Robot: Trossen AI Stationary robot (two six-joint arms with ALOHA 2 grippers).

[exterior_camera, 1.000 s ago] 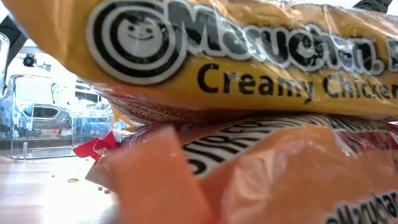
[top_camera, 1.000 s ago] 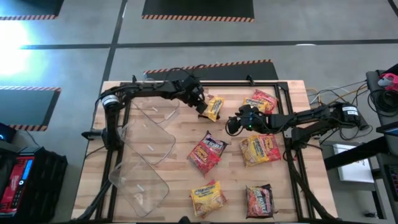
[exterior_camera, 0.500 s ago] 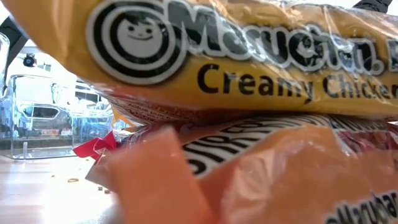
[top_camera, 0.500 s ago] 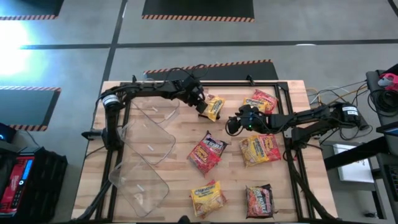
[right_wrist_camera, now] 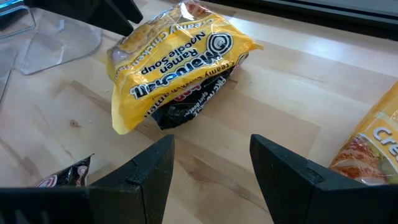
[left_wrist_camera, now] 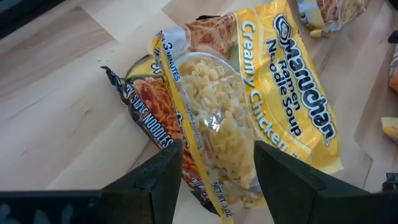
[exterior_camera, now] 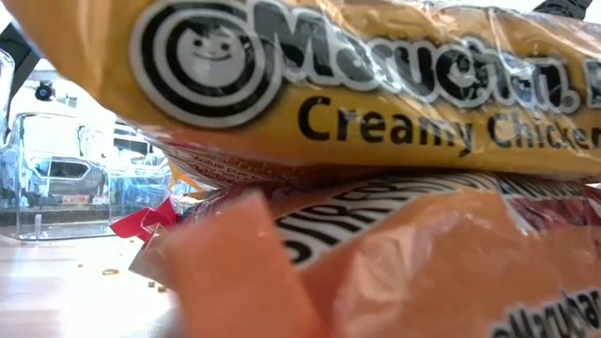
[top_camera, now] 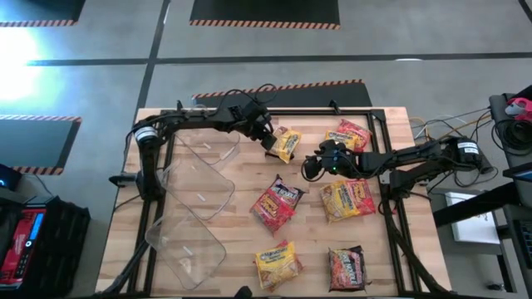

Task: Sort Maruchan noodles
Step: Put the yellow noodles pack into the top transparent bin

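Note:
Several Maruchan packets lie on the wooden table. A yellow Creamy Chicken packet (top_camera: 288,143) (right_wrist_camera: 180,56) rests on a dark packet (left_wrist_camera: 146,106) (right_wrist_camera: 186,106). My left gripper (top_camera: 270,141) (left_wrist_camera: 217,148) is open, and its fingers stand on either side of that yellow packet's clear-windowed end (left_wrist_camera: 214,124). My right gripper (top_camera: 309,169) (right_wrist_camera: 211,143) is open and hovers over bare wood just to the right of this pair. The other packets are red, yellow, orange-red and dark red ones (top_camera: 347,266). My left gripper has a finger (left_wrist_camera: 158,177) on each side of the yellow packet's clear-windowed end (left_wrist_camera: 217,180), coming from the table's left and slanting down. I cannot tell whether the fingers touch it. The packet lies on the dark packet, which is on the table.
Three clear plastic bins (top_camera: 199,178) (top_camera: 187,241) sit on the table's left half; one shows in the low view (exterior_camera: 56,178). Packets close to the low camera (exterior_camera: 376,84) block most of that view. A black frame rail (top_camera: 382,141) runs along the table's right side.

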